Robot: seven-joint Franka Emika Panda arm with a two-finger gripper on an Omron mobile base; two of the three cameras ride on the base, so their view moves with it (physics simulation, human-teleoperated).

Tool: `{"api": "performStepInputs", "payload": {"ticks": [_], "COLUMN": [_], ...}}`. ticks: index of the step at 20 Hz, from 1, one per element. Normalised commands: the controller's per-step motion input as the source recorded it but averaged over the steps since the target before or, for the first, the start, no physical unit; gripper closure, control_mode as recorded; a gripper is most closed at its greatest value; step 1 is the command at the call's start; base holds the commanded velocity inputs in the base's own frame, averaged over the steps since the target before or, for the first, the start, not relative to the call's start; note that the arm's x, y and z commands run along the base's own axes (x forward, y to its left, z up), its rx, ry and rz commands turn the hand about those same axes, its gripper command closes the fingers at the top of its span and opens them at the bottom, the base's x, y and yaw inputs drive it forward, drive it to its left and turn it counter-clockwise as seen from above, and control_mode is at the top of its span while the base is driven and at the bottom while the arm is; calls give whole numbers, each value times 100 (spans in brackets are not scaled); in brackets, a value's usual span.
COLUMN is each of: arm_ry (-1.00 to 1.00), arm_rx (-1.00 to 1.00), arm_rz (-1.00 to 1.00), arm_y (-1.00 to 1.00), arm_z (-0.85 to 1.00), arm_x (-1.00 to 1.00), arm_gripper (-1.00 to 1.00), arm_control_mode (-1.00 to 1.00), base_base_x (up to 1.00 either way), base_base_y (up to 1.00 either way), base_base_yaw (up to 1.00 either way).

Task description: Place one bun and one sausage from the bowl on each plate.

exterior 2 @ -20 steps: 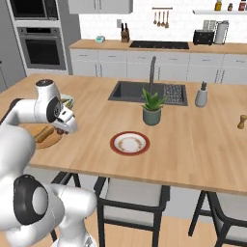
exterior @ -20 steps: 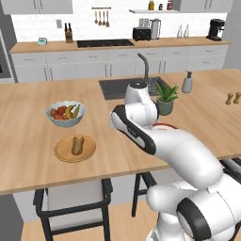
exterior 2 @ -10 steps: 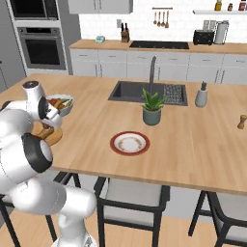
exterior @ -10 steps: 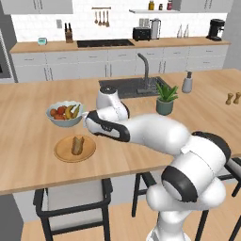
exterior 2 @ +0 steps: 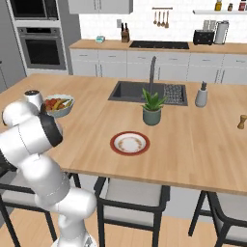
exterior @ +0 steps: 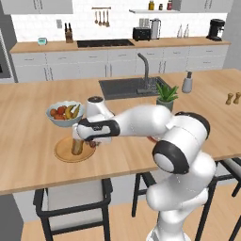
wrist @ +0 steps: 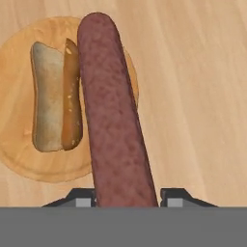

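My gripper point(wrist: 126, 198) is shut on a long red-brown sausage point(wrist: 113, 111), which hangs lengthwise over the right part of the tan wooden plate point(wrist: 19, 144). A split bun point(wrist: 53, 96) lies on that plate, just left of the sausage. From the left base view, the gripper point(exterior: 87, 141) holds the sausage point(exterior: 76, 146) low above the tan plate point(exterior: 61, 153) near the counter's front edge. The white plate with the red-brown rim point(exterior 2: 129, 143) lies bare further right on the counter. The bowl is in view.
A pale bluish-white bowl of fruit point(exterior: 65, 114) stands just behind the tan plate. A potted plant point(exterior: 165, 96), the sink point(exterior: 129, 87) and a soap bottle point(exterior: 187, 83) sit further back. Stools point(exterior: 70, 202) stand below the counter's front edge.
The arm has swung left and down, carrying the sausage from the middle of the counter to just over the tan plate.
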Motion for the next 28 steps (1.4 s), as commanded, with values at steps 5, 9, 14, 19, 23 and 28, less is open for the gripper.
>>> {"api": "performStepInputs", "payload": {"ticks": [5,9,14,19,23,28], "arm_ry": [8,6,10,0,0,-15], "arm_rx": [0,-9,-12,-2,1,4], "arm_rz": [-11,-6,-4,-2,0,0], "arm_y": [10,52,62,14,-19,-84], "arm_z": [-36,-38,-38,-5,7,45], "arm_x": [47,38,24,16,-41,-99], "arm_gripper": [100,100,100,-100,-100,-100], "arm_control_mode": [-100,-100,-100,-100,-100,-100], "base_base_x": [0,0,0,0,0,0], "base_base_y": [0,0,0,0,0,0], "base_base_yaw": [0,0,0,0,0,0]}}
